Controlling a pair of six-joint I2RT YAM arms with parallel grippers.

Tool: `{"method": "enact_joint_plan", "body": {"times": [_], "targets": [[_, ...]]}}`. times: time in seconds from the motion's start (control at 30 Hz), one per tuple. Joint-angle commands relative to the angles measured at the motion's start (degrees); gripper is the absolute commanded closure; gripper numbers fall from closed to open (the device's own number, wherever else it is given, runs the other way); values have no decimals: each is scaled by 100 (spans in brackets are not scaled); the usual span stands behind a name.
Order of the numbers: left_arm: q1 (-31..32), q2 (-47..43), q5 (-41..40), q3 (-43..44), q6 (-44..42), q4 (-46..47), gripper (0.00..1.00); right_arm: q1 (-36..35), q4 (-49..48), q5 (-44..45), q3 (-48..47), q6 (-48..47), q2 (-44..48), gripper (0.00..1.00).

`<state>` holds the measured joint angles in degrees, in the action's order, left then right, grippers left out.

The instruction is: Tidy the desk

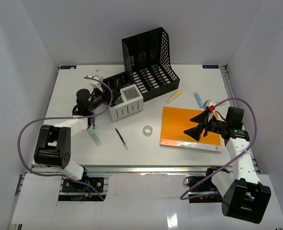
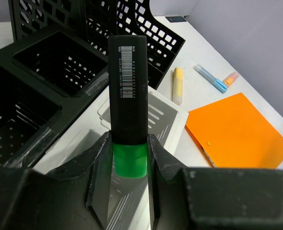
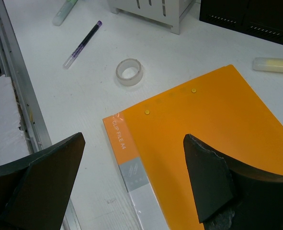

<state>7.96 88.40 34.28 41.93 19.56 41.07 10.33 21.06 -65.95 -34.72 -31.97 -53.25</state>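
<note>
The desk is a white tabletop with scattered stationery. My left gripper is shut on a black highlighter with a green end, held upright over a white slotted pen basket. In the top view that gripper sits just left of the basket. My right gripper hangs open above the middle of an orange clip file. In the right wrist view the fingers straddle the file's spine with nothing between them.
A tall black file rack stands at the back, with a low black tray beside the basket. A yellow highlighter and a blue pen lie right of it. A tape roll, a purple pen and a pale green marker lie near the front.
</note>
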Motion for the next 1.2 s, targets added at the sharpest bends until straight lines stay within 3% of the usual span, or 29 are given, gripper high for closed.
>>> {"method": "enact_joint_plan", "body": {"times": [0.0, 0.23, 0.53, 0.73, 1.07, 1.17], "targets": [[137, 19, -212, 236, -365, -89, 94, 22, 34, -36, -110, -73, 38, 10], [206, -108, -499, -7, -606, -204, 73, 20, 39, -29, -105, -73, 37, 10], [206, -139, -589, 112, -680, -545, 64, 22, 30, 4, -105, -73, 34, 10], [206, -234, -565, 79, -768, -737, 39, 19, 41, 4, -105, -75, 37, 10], [206, -632, -589, 340, -778, -1017, 36, 20, 40, 103, -96, -67, 11, 10], [198, -1009, -720, 451, -886, -1359, 35, 14, -57, 486, -105, 187, -75, 10]]}}
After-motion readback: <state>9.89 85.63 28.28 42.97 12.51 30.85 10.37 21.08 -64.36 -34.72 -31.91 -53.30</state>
